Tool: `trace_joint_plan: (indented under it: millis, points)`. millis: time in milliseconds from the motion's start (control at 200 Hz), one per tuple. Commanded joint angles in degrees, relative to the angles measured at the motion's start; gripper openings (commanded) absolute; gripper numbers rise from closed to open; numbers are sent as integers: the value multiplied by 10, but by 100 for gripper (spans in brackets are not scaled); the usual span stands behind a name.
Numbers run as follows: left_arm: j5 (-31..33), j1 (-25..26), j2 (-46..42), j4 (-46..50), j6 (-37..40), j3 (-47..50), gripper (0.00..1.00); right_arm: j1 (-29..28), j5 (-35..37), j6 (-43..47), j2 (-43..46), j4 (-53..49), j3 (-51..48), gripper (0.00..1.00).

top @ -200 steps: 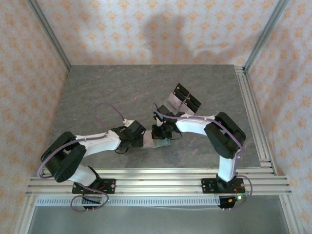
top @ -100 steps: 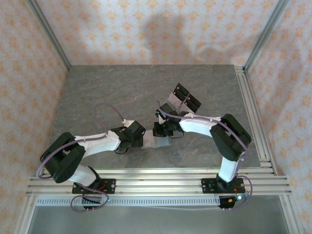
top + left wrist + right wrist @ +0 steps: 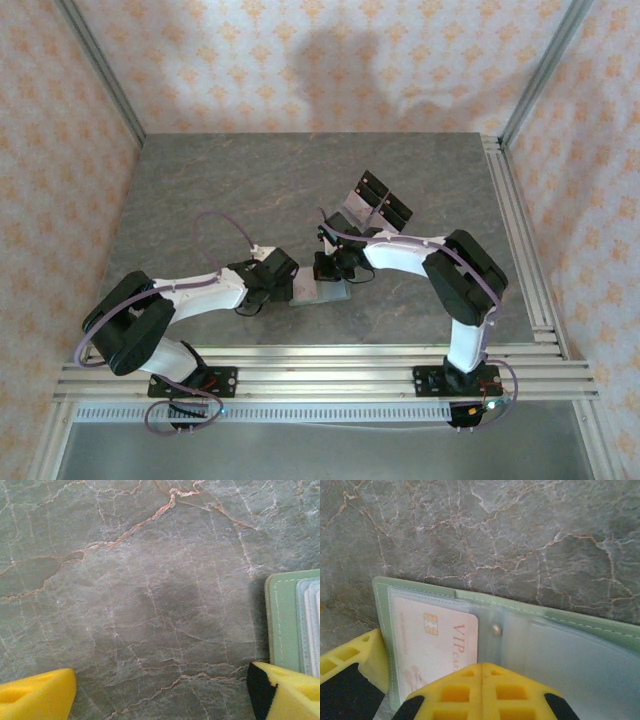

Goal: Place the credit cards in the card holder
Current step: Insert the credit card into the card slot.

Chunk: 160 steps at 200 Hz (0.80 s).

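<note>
— Grey veined stone table (image 3: pixel 200 190): what's nearest the arms?
— The card holder (image 3: pixel 420 592), open flat: sage green, pale stitching, clear pockets, a snap stud (image 3: pixel 496 629). A pale credit card (image 3: pixel 437 640) marked "VIP" sits in one pocket.
— Grippers?
— Right gripper (image 3: pixel 481 669) pinched shut just above it; left gripper (image 3: pixel 160 692) spread wide, empty, one pad at its edge.
— Lie and room?
— Long axis left-right; bare stone around, clear stand (image 3: pixel 378 203) farther back.

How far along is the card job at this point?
Done: one card sits in the wallet's clear pocket. In hand: the shut right gripper rests at that card's near edge, perhaps pushing it in; the open left gripper has a finger at the wallet's corner. Left: whether more cards remain, I cannot tell.
</note>
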<state>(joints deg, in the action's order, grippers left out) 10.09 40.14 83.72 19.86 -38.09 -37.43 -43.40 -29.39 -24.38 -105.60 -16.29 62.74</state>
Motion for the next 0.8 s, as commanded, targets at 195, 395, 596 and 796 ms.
trace_joint_plan:
  millis: [195, 395, 596, 796]
  points:
    - [31, 1, 7, 20, -6, 8, 89, -4, -7, 9, -26, -11, 32, 0]
    - [29, 1, 10, 18, -5, 6, 89, -13, -23, 11, -36, -15, 49, 0]
    - [32, 0, 7, 20, -5, 6, 88, -13, -16, 9, 1, -20, 48, 0]
    - [56, -1, -24, 44, -15, 5, 91, 7, 41, 31, 58, -60, 42, 18]
